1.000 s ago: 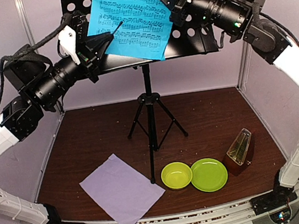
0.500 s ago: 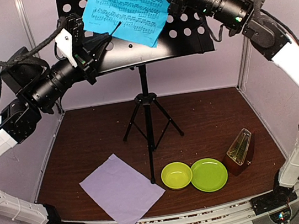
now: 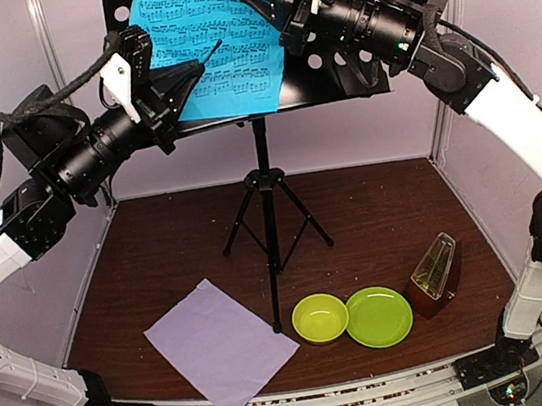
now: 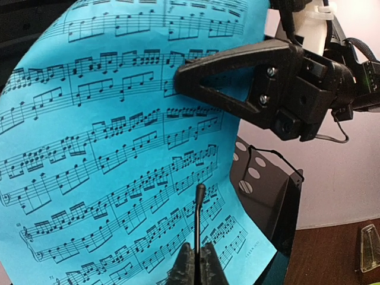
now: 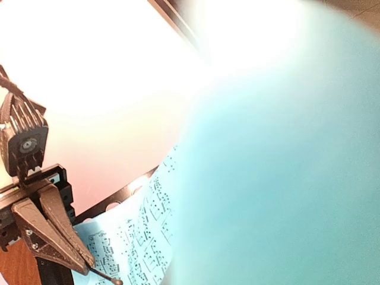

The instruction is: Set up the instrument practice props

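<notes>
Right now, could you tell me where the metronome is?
In the top view, the metronome stands on the table's near right, just right of the green plate.

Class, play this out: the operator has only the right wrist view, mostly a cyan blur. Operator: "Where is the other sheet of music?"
Observer: The lilac sheet lies flat on the table, front left.
Operator: And the metronome?
Observer: The metronome stands at the right, next to the lime-green plate.
Operator: Is the music stand on its legs?
Observer: Yes, the music stand is upright on its tripod legs, behind the lime-green bowl.
</notes>
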Controlling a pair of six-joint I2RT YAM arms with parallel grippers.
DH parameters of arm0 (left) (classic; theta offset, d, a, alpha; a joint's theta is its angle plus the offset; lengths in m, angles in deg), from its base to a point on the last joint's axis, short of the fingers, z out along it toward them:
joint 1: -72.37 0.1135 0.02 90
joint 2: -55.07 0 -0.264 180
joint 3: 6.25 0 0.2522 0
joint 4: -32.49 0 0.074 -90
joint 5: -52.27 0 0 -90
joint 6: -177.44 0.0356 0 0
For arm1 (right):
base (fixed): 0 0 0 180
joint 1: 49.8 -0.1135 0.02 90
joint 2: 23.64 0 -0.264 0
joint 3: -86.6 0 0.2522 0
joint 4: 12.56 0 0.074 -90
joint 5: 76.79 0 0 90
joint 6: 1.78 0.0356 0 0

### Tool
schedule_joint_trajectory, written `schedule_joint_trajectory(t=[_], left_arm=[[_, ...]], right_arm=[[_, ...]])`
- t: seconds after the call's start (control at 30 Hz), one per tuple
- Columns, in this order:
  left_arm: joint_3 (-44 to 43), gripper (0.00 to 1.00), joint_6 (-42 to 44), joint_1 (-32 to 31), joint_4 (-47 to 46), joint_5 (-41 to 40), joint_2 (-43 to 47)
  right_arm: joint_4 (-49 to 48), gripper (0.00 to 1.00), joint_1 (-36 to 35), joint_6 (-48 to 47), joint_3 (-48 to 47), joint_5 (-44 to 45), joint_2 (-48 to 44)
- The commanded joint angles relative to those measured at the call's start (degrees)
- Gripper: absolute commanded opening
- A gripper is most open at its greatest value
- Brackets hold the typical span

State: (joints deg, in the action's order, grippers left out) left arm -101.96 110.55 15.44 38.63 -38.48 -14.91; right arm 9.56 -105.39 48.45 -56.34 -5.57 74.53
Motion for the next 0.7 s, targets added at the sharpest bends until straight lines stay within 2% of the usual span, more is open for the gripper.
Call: schedule_joint_trajectory(t=[0.0,0.07,0.1,0.2,0.37,0.5,0.67], left_arm=[[-1.19,0.00,0.69,-0.11,-3.02,3.20,0.15],[-1.20,0.00,0.62,-0.11,-2.97,3.30,0.18],[-1.26,0.00,0.63,-0.11,-2.97,3.26,0.19],[-1.24,0.00,0.64,-0.11,-2.92,3.23,0.13],[-1.54,0.00,0.68,-0.11,-2.92,2.99,0.03],[-1.41,0.00,0.38,-0.11,-3.01,2.47,0.01],[-1.28,0.00,-0.34,-0.11,-3.32,1.67,0.01]], right_arm=[[-3.34,0.12,-0.18,0.64,-1.34,-1.77,0.54],[-3.98,0.26,-0.21,1.03,-1.35,-1.77,0.77],[-4.29,0.30,-0.18,1.23,-1.33,-1.85,0.74],[-4.53,0.36,-0.29,1.33,-1.12,-1.83,0.80],[-5.52,0.55,-0.28,1.09,0.10,0.77,-0.05],[-8.32,0.66,-0.24,1.51,2.14,4.94,-1.40],[-10.59,0.75,-0.13,1.71,3.40,9.70,-1.66]])
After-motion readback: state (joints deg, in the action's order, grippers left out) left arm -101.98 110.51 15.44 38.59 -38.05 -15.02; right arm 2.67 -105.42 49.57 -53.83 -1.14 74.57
